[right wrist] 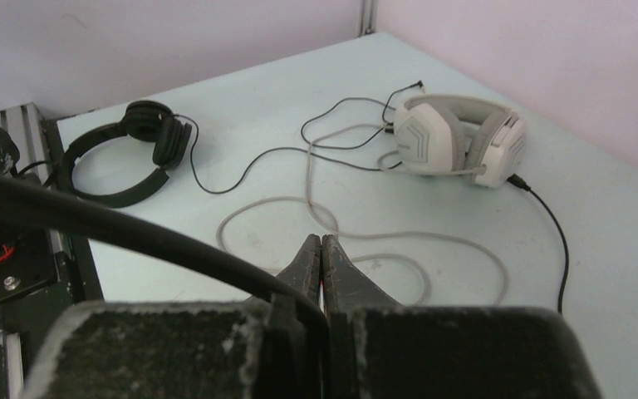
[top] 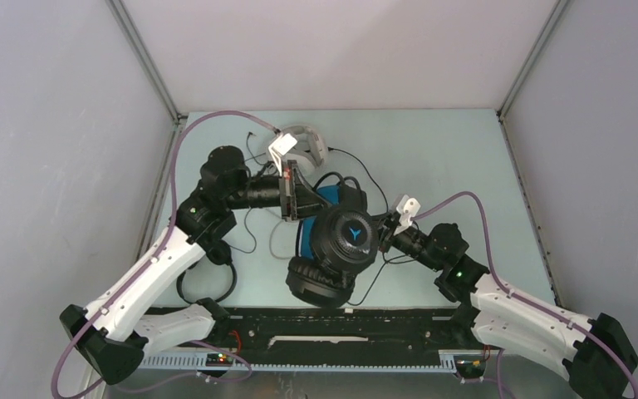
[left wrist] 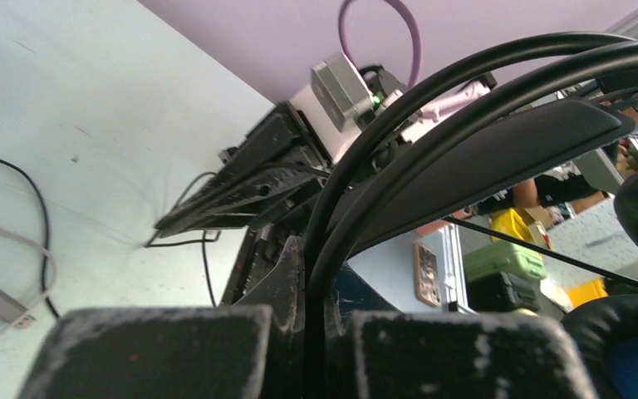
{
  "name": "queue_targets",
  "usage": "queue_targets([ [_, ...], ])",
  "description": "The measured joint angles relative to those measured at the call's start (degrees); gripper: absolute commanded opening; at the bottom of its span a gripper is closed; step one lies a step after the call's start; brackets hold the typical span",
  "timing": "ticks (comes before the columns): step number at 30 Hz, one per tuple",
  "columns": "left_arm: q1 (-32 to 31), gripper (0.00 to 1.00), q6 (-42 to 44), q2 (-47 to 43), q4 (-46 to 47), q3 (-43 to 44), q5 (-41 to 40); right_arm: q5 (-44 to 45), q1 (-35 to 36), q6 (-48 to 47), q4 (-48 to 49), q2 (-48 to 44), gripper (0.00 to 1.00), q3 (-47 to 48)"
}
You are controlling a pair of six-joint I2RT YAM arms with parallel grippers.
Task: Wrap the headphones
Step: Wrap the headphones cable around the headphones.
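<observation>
The bulky black headphones with blue accents (top: pixel 338 243) are held up at the middle of the table. My left gripper (top: pixel 292 198) is shut on their headband (left wrist: pixel 465 125), which runs between my fingers (left wrist: pixel 287 278). My right gripper (top: pixel 385 235) is shut on their thick black cable (right wrist: pixel 133 237), which passes through the base of the closed jaws (right wrist: pixel 321 253). The white-grey headphones (right wrist: pixel 457 137) lie at the back, partly hidden in the top view (top: pixel 309 143), with their grey cable (right wrist: pixel 365 237) looped loose on the table. The slim black headphones (right wrist: pixel 125 150) lie near the left arm (top: pixel 208 283).
A black rail (top: pixel 316 328) runs along the table's near edge between the arm bases. Grey walls close in the table on the left, back and right. A thin black cable (top: pixel 364 176) trails across the table behind the held headphones.
</observation>
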Motion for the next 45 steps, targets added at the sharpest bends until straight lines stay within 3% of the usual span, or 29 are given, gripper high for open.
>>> queue_targets([
  [9, -6.5, 0.00, 5.0, 0.4, -5.5, -0.6, 0.4, -2.8, 0.0, -0.5, 1.0, 4.0, 0.00, 4.0],
  [17, -10.1, 0.00, 20.1, 0.7, -22.8, -0.1, -4.8, -2.8, -1.0, -3.0, -4.1, 2.1, 0.00, 6.3],
  [22, -11.5, 0.00, 28.1, 1.9, -32.0, 1.9, -15.8, -2.8, -2.3, -3.7, -14.2, -1.0, 0.00, 10.0],
  [27, -16.4, 0.00, 34.8, 1.9, -34.9, 2.1, -34.6, -3.8, -2.3, -3.4, -24.7, -2.5, 0.00, 15.4],
  [38, -22.2, 0.00, 43.7, 2.4, -33.8, 1.9, -63.8, -5.0, -1.4, 3.3, -45.5, 3.6, 0.00, 26.6],
  [45, -22.8, 0.00, 44.8, 2.4, -29.3, 0.9, -75.1, -7.6, -1.2, 9.3, -53.1, 4.2, 0.00, 32.4],
])
